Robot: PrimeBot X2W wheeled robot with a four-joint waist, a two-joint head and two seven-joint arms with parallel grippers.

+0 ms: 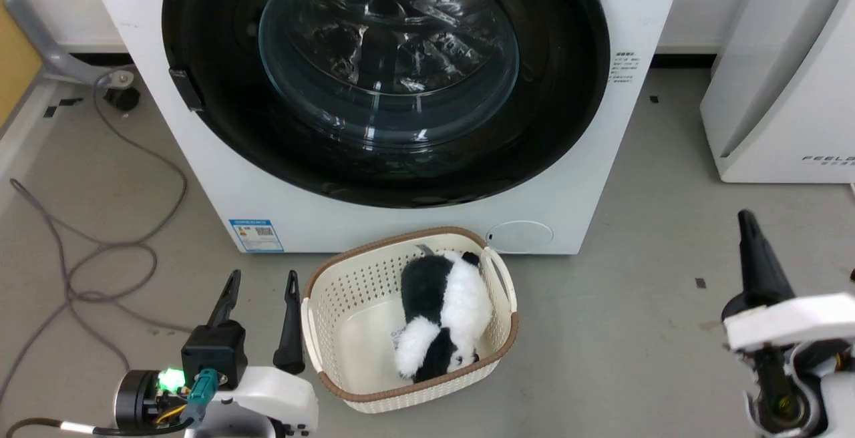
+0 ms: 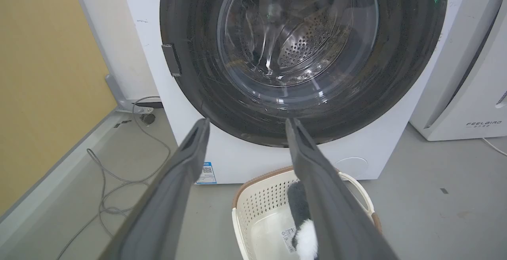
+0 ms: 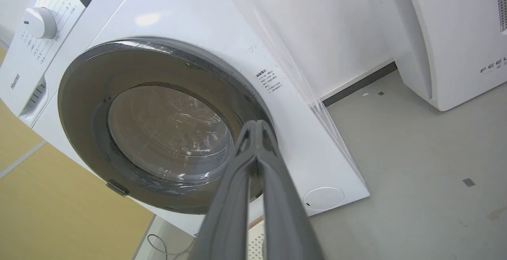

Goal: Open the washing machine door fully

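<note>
The washing machine door (image 1: 387, 71) is shut. It sits flat against the front of the white washing machine (image 1: 414, 224). Its small black handle tab (image 1: 186, 89) is on the robot's left edge of the round door. The tab's long side runs up and down.

The left gripper (image 1: 262, 278) is low, near the floor (image 1: 634, 331), and its two fingers are spread wide with nothing between them. In the left wrist view the fingers (image 2: 196, 141) point at the bottom of the door, and the tab (image 2: 171, 59) lies up and a bit to the left of them. The right gripper (image 1: 746, 219) is far over on the other side. Its fingers (image 3: 256, 133) are pressed together and hold nothing.

So the left gripper is the nearer one to the tab. I think it must go up, forward and a little left to get its fingers around the tab, then pull.

A cream basket (image 1: 314, 318) with a toy panda (image 1: 441, 311) in it stands on the floor just in front of the machine, beside the left gripper. The arm may bump it on the way.
</note>
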